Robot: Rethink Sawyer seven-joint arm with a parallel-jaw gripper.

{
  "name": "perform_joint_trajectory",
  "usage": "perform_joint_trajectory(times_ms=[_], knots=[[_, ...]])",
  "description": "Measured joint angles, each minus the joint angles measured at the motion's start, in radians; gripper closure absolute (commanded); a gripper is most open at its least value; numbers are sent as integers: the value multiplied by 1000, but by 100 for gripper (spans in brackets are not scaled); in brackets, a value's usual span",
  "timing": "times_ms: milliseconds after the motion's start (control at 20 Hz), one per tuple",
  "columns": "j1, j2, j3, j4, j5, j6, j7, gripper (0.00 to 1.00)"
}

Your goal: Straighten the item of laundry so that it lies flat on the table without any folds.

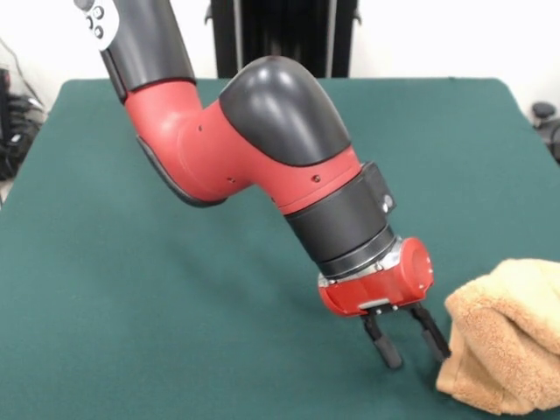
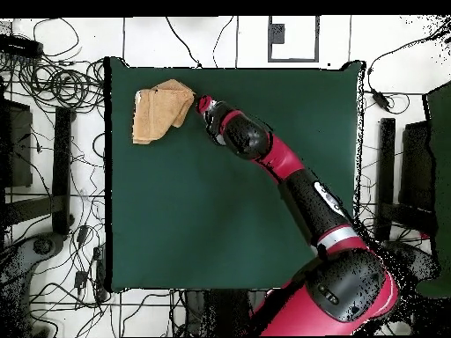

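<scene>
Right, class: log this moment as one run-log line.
gripper: open, empty, beside towel | towel: bunched, folded, near table corner | table: green | task: not done

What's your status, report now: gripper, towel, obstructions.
Gripper open, empty, low over the table, beside the towel. Towel bunched and folded near the table corner, not flat. Nothing in the way.

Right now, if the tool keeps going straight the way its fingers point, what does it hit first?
The tool points down, open, beside the towel. Straight on, slanting toward the towel, it would likely meet the towel's near edge first, though depth is hard to judge.
</scene>
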Motion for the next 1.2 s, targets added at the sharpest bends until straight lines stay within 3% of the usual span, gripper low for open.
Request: perform_joint_trajectory(times_ms=[850,1200], knots=[[-3,21,20,13,27,0,0,0],[-32,67,70,23,45,9,0,0]])
